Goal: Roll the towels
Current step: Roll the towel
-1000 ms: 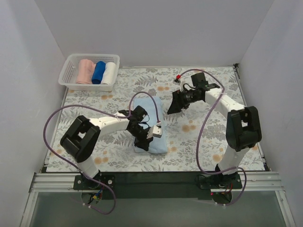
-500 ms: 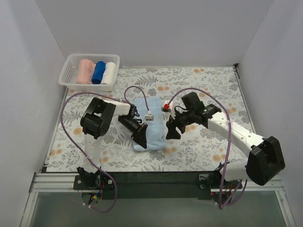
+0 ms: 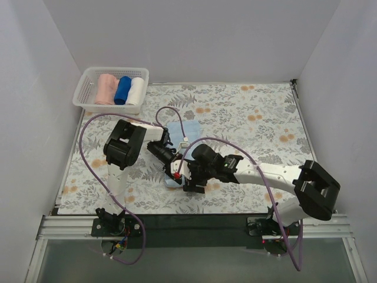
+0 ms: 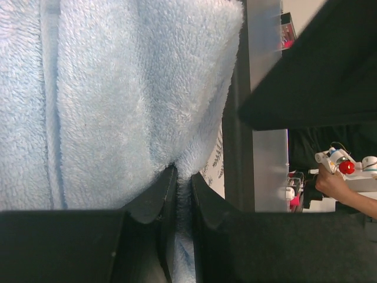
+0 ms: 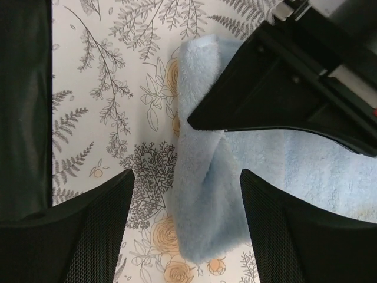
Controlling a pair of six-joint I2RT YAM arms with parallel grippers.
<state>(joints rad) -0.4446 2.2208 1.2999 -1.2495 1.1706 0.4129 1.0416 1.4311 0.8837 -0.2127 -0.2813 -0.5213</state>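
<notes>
Risk: thin pinch may slip; crowding invites collision.
Left end effector (image 4: 179,177) nips sky-blue towel (image 4: 118,88) edge; right end effector (image 5: 185,180) gapes wide above it.

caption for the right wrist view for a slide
Open right hand straddles the blue towel end as left hand pinches it.

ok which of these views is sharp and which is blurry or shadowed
Top external: even light, sharp, no glare. Left wrist: light blue towel pile crisp, left gripper nearly black. Right wrist: tablecloth print sharp, right gripper dark, its mesh texture visible.
</notes>
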